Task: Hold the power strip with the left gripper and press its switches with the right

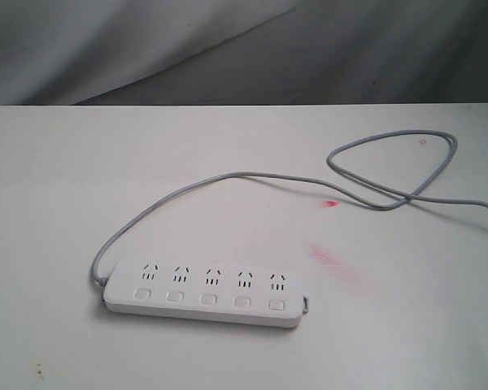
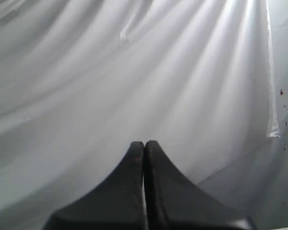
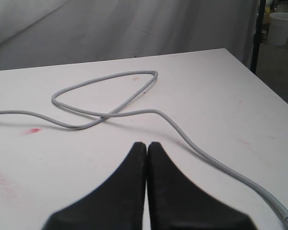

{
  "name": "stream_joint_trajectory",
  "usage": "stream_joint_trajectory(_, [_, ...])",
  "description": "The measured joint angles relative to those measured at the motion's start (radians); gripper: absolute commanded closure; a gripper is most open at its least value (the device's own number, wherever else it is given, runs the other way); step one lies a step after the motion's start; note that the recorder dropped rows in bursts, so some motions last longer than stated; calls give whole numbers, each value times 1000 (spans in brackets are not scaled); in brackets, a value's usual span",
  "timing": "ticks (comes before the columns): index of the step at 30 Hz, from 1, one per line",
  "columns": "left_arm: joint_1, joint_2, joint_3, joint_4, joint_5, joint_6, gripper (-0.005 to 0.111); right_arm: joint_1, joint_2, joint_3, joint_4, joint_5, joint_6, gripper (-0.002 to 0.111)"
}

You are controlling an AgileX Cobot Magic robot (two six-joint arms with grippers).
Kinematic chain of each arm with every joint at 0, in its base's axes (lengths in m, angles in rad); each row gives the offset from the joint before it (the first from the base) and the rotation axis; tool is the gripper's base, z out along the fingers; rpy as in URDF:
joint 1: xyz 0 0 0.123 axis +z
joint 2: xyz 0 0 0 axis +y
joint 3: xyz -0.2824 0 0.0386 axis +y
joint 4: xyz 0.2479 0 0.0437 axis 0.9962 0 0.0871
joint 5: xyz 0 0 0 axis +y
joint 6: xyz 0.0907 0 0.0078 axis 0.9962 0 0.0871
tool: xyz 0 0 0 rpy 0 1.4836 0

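While the power strip (image 1: 202,294) lies flat on the white table (image 1: 65,203), switches (image 1: 207,298) up, grey cord (image 1: 228,175) trailing off, left gripper (image 2: 144,143) fingers pressed together facing white cloth (image 2: 134,72), right gripper (image 3: 147,143) fingers pressed together, grey cord looping just past them.

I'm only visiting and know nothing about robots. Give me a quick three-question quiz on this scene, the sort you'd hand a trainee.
1. Multiple choice: how many switches sit in a row on the power strip? A) three B) five C) seven
2. True or false: the left tool is gripping the power strip.
3. Fill in the blank: ahead of the right tool, the grey cord crosses over itself and forms a ____ on the table.

Key
1. B.
2. False. The left tool is shut on nothing and faces only white cloth. No arm shows near the strip in the exterior view.
3. Loop.
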State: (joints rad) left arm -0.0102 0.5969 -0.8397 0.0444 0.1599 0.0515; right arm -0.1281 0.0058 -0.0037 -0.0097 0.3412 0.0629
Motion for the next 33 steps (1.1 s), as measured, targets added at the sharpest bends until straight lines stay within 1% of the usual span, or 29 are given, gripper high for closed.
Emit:
stream_joint_trajectory(5, [-2,-25,85,-10,60,0,105,0,0,0,0,0,0,108])
stream_joint_trajectory(10, [-4,-38,197,-22,54,0,105,0,0,0,0,0,0,108])
stream_joint_trajectory(14, [-28,-106,391,-28,-63,0,105,0,0,0,0,0,0,108])
stream_joint_trajectory(15, [-30,-139,458,-28,-99,0,105,0,0,0,0,0,0,108])
stream_joint_trajectory(18, [-30,-200,557,-29,-130,0,105,0,0,0,0,0,0,108])
stream_joint_trajectory(23, [-30,-335,709,-29,-139,2,105,0,0,0,0,0,0,108])
stream_joint_trajectory(28, [-30,-485,817,-29,-139,4,105,0,0,0,0,0,0,108])
stream_joint_trajectory(31, [-30,-564,836,-26,-139,4,105,0,0,0,0,2,0,108])
stream_joint_trajectory(33, [-30,-584,836,-26,-139,4,105,0,0,0,0,2,0,108])
